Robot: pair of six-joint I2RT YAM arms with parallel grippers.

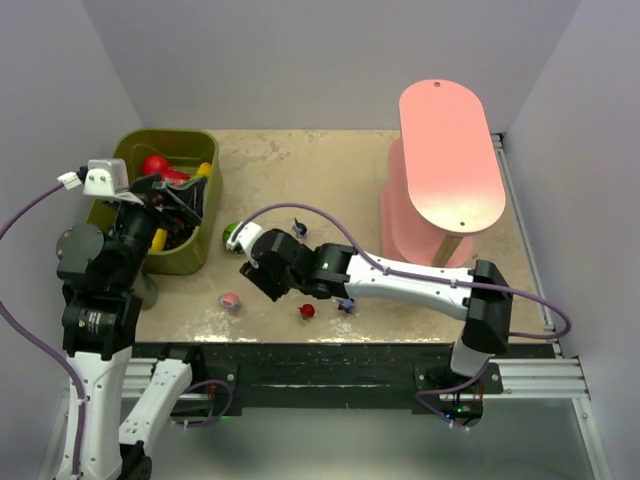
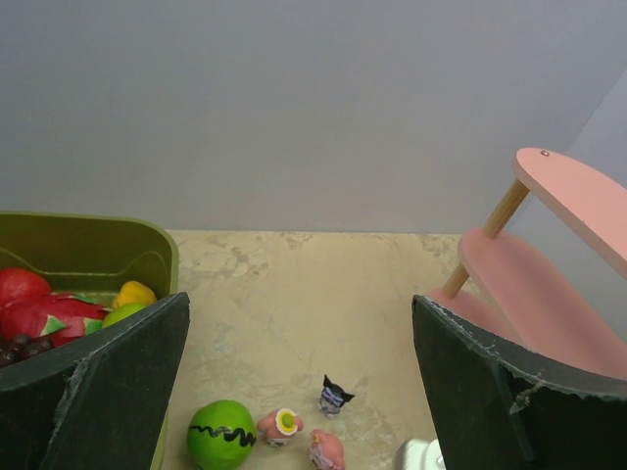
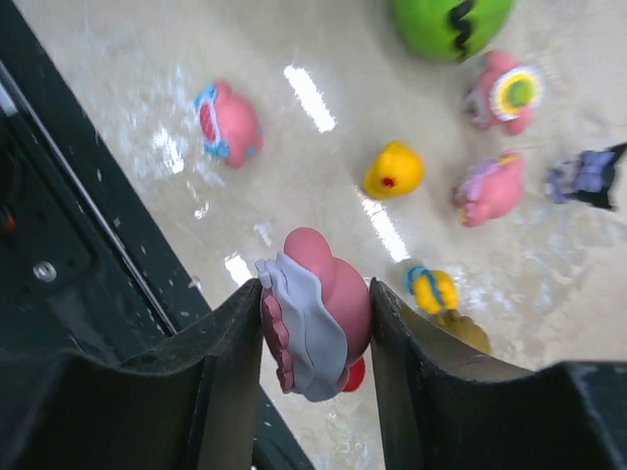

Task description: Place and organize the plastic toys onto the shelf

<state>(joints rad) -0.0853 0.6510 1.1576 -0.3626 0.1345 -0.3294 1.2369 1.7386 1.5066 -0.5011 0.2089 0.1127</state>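
Toys, counted from the right wrist: one frilled pink toy in the jaws and seven loose on the table. Left to right these are:
- blue-trimmed pink toy
- yellow duck
- yellow-and-blue toy, touching a tan-brown toy
- plain pink toy
- pink toy with a yellow disc
- dark blue-purple toy

Something red shows at 5 o'clock behind the frilled one; I can't tell what it is.

From the top I can pick out only four small ones, including a red toy at the table's 6 o'clock. The right arm hides the others.

Other counts: one olive bin of fake fruit at 10 o'clock, one green ball with a black zigzag just beside it, and one shelf at 2 o'clock. The left wrist view shows three pink boards and a tan post.

Left gripper hangs over the bin, jaws spread fully wide with nothing between them. In its view the ball and three toys sit at 6 o'clock, well apart from it.

Right gripper is left of table centre, near 7 o'clock. Its fingers press both flanks of the frilled pink toy, whose head pokes past the tips at 12 o'clock. The loose toys lie from 11 to 3 o'clock of those jaws, and the yellow-and-blue one is nearest.

Every toy I see is on the table or in the jaws, well apart from the shelf.
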